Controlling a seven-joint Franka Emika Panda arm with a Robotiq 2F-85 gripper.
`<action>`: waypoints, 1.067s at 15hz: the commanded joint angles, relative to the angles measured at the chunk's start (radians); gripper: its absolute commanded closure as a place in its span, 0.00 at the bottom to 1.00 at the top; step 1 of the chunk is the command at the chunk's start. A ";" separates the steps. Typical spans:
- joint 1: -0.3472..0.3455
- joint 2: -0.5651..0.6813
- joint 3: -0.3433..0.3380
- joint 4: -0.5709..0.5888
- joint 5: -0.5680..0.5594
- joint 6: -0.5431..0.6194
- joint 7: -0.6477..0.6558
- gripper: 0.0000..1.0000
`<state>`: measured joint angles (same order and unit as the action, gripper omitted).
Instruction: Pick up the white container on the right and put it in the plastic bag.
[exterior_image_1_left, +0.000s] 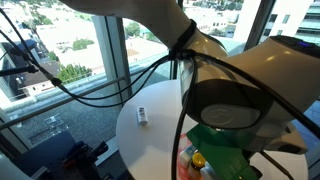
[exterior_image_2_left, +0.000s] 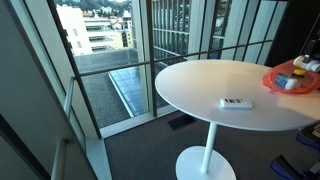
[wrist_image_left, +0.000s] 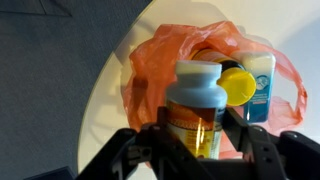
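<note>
Both jaws close on the white-capped container (wrist_image_left: 196, 100) in the wrist view. One presses each side of its amber, labelled body, and the white cap stands upright, clear above them. The container sits squarely between the jaws, centred in the gap and touching each.

Behind the container lies the orange plastic bag (wrist_image_left: 150, 60), crumpled and open on the round white desk (wrist_image_left: 110, 110). The container covers the bag's near middle in this view. Whether it touches the bag or is held above it cannot be told.

Inside the bag, just right of the container's cap, is a yellow-lidded item (wrist_image_left: 238, 85). Against that, further right, is a white and blue pack (wrist_image_left: 262, 85).

In an exterior view the bag (exterior_image_2_left: 285, 84) rests at the desk's right edge (exterior_image_2_left: 200, 85) with things in it. A small flat white object (exterior_image_2_left: 236, 103) lies well apart to its left, nearer the desk's middle.

In an exterior view the arm (exterior_image_1_left: 235, 95) fills the near right and hides most of the bag. The same flat object (exterior_image_1_left: 142, 116) lies on the desk (exterior_image_1_left: 160, 135) to the left.
</note>
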<state>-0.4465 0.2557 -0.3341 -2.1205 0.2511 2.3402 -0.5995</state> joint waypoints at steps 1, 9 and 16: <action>-0.047 0.046 0.032 0.047 0.030 -0.023 -0.046 0.66; -0.100 0.107 0.061 0.050 0.040 -0.017 -0.085 0.66; -0.133 0.149 0.077 0.059 0.035 -0.020 -0.087 0.66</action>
<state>-0.5481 0.3830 -0.2799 -2.0960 0.2651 2.3403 -0.6560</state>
